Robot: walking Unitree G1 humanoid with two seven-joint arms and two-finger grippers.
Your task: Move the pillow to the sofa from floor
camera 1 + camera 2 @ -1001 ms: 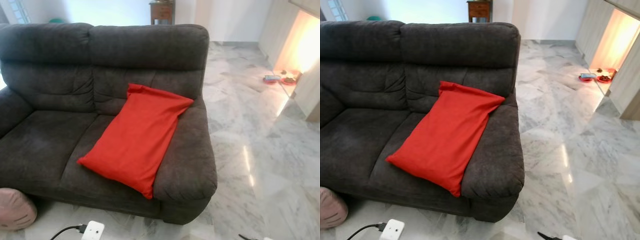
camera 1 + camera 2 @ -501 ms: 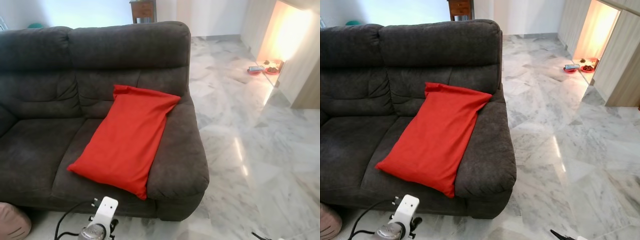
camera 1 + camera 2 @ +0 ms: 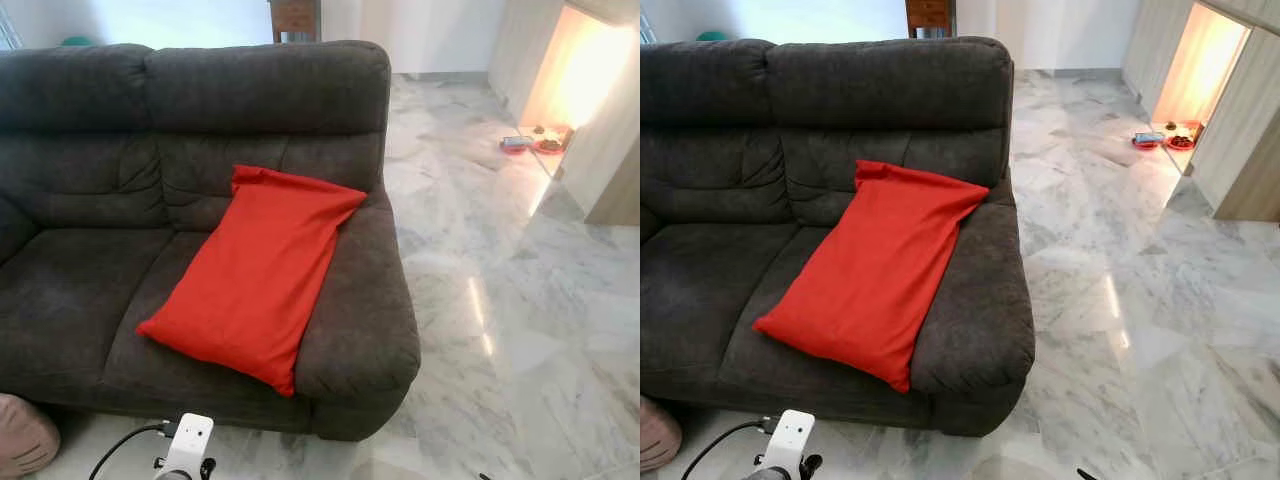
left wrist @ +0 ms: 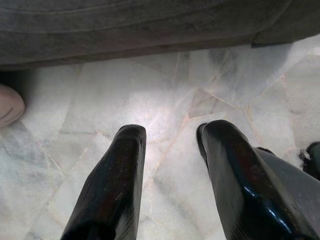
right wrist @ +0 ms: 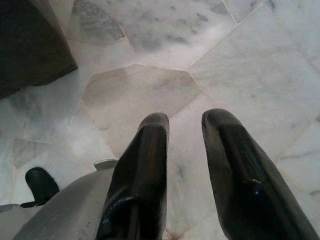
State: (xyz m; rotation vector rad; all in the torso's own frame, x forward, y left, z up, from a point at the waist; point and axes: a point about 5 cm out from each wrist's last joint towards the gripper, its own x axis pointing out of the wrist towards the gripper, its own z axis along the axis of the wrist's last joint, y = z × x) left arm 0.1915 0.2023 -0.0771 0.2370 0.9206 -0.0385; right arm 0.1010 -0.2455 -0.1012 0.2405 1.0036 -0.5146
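The red pillow [image 3: 255,278] lies slantwise on the sofa [image 3: 90,160], its top corner against the backrest and its long side along the right armrest. Both arms hang low over the marble floor [image 3: 500,300]: the left end effector [image 4: 167,145] and the right end effector [image 5: 185,131] each have fingers parted, holding nothing.

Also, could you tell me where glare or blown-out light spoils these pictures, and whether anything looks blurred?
Eye views: the lit doorway is blown out, and a bright streak glares on the white marble floor; the red fabric pillow on the dark grey sofa is sharp. Left wrist view: a pale sheen on the floor beyond the open left end effector.
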